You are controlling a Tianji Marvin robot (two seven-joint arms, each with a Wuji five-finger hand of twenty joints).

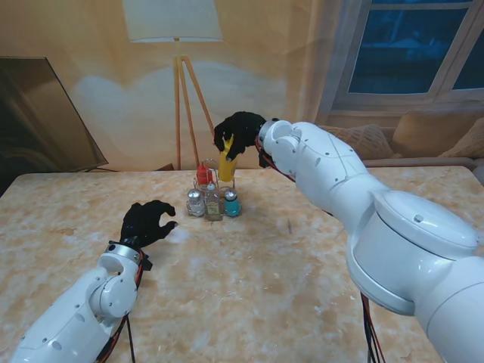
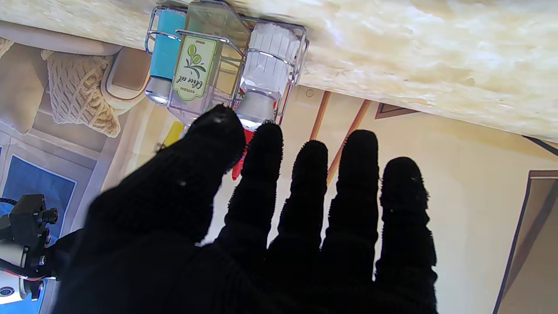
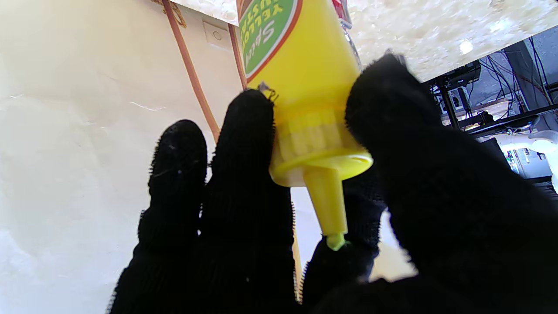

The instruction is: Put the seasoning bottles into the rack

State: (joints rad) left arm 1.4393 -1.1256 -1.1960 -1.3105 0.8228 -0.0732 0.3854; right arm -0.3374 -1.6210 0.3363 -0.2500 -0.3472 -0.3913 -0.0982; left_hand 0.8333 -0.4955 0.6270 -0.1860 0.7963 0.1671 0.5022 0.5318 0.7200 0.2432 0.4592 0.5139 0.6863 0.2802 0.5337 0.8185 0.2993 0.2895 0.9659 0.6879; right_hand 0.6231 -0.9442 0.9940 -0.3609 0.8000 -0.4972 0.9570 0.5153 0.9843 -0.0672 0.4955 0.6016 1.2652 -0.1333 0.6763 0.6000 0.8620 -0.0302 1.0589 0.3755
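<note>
Overhead, the black-gloved right hand grips a yellow plastic mustard squeeze bottle just over the chrome wire rack on the beige marbled table.

Its fingers and thumb clamp the mustard bottle's neck by the cap, nozzle pointing into the palm, and the bottle's base hangs at the rack's far side, beside the red-capped bottle standing there. Along the rack's near side stand a clear ribbed shaker with a silver cap, a clear olive-oil bottle with a cream label and a blue shaker with a silver cap. Left of the rack and nearer to me, the black-gloved left hand holds nothing, fingers loosely spread, well apart from it.
</note>
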